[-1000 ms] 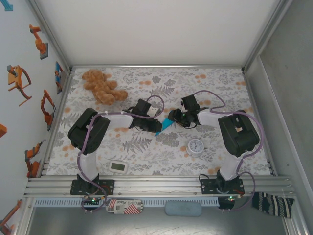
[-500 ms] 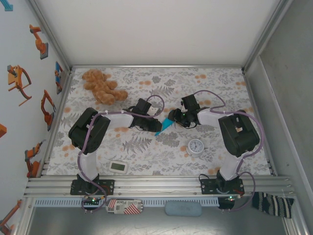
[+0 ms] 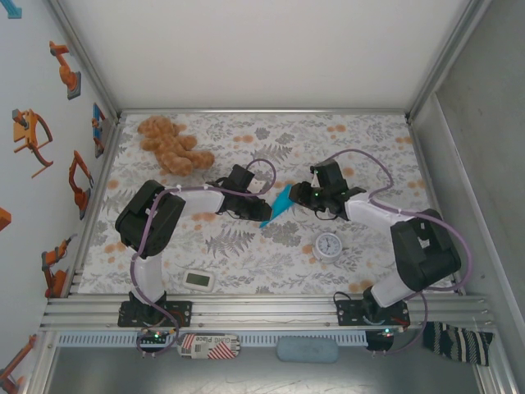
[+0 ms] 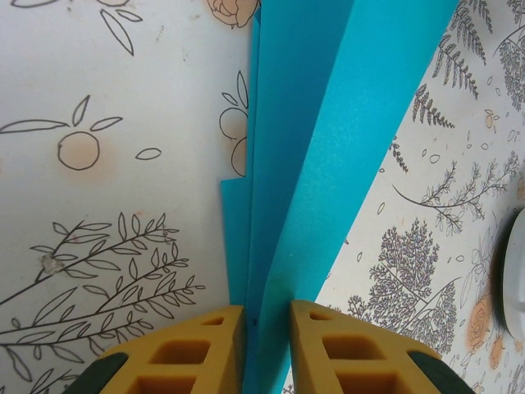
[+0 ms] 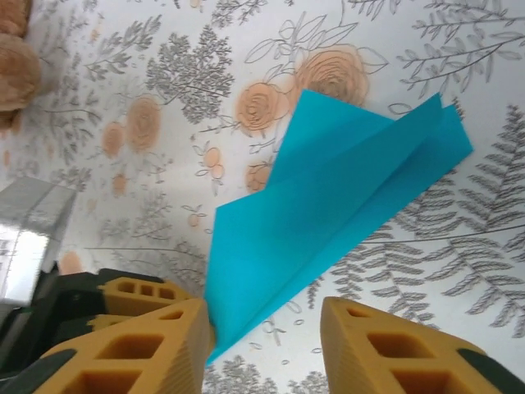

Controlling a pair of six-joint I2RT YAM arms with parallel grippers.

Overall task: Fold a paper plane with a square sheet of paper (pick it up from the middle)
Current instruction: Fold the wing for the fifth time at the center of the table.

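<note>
Left arm (image 3: 193, 197) stretches right, right arm (image 3: 373, 212) stretches left, wrists low, meeting in the middle. Left gripper (image 4: 267, 316) is clamped on the plane (image 4: 303, 148), jaws nearly together. Right gripper (image 5: 267, 320) faces it, fingers spread apart.

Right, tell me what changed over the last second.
The right arm swung its elbow out toward the right and the near edge; the right claw drew back slightly rightward, fingers apart beside the tip of the paper plane. The plane's far end seems to have risen a little. Unchanged: the left claw pinching the plane, the teddy bear, clock and white gadget.
</note>
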